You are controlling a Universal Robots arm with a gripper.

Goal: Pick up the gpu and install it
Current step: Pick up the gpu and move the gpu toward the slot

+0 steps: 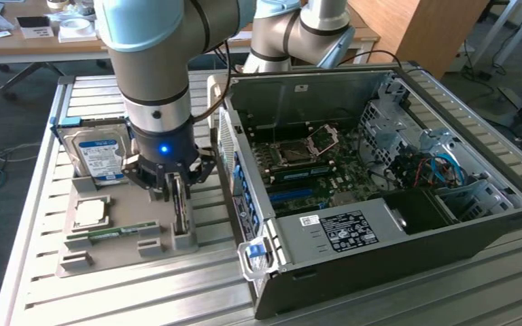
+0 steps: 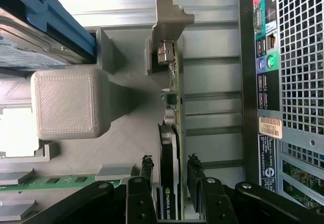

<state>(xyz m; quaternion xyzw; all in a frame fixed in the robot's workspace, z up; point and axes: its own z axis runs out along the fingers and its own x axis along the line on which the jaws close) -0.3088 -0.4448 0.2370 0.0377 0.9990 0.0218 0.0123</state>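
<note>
You are seeing the gripper (image 2: 170, 167) straddling the gpu (image 2: 172, 107), fingers (image 2: 147, 167) spread and not yet gripping, while it is standing in the tray (image 2: 126, 133), uninstalled.

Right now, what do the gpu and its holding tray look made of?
The gpu: green circuit board, likely fibreglass, with a matte pale end bracket that looks like metal. The tray: grey plastic, seemingly 3D-printed, judging by fine layer lines on its block.
</note>
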